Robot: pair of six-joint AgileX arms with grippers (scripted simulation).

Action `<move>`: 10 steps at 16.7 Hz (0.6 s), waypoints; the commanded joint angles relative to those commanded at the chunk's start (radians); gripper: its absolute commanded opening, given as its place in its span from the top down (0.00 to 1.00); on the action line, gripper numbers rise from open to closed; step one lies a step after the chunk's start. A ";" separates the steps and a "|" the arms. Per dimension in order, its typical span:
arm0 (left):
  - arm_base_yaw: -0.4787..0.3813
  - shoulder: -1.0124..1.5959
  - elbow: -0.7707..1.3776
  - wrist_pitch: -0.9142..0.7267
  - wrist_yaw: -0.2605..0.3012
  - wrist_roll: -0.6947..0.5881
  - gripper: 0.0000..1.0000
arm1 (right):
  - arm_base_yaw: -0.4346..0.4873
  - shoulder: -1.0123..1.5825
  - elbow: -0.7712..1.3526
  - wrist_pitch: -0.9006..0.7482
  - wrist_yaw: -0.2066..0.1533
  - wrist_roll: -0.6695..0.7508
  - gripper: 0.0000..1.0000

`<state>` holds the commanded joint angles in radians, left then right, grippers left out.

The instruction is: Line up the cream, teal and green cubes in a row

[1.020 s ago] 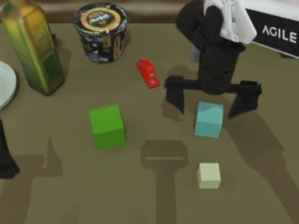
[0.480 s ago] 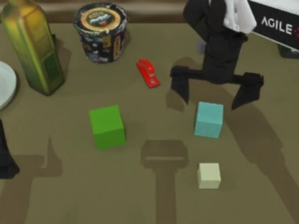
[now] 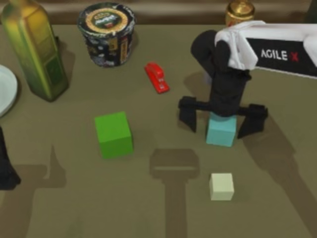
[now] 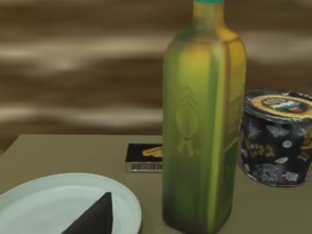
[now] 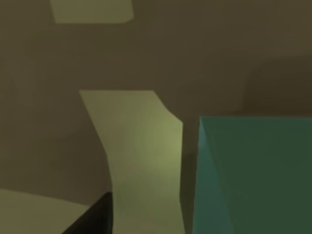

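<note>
The teal cube sits right of the table's middle, and it fills the corner of the right wrist view. My right gripper hangs over it, open, with one finger to its left and the other to its right, both clear of its sides. A single dark fingertip shows in the right wrist view. The green cube lies left of centre. Nearer the front stands the cream cube. My left gripper is parked at the table's left edge, open.
A red stapler-like toy lies behind the cubes. At the back left are an olive bottle, a dark printed cup and a white plate. A matchbox lies behind the bottle. A gold-capped item stands at the back right.
My right gripper drew back from the teal cube, then returned and dropped lower, so its open fingers now flank the cube. The cubes and my left arm have not moved.
</note>
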<state>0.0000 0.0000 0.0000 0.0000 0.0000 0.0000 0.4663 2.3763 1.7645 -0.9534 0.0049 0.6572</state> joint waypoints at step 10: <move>0.000 0.000 0.000 0.000 0.000 0.000 0.00 | 0.000 0.011 -0.016 0.021 0.000 0.001 0.38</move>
<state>0.0000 0.0000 0.0000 0.0000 0.0000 0.0000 0.4666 2.3873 1.7484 -0.9319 0.0050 0.6578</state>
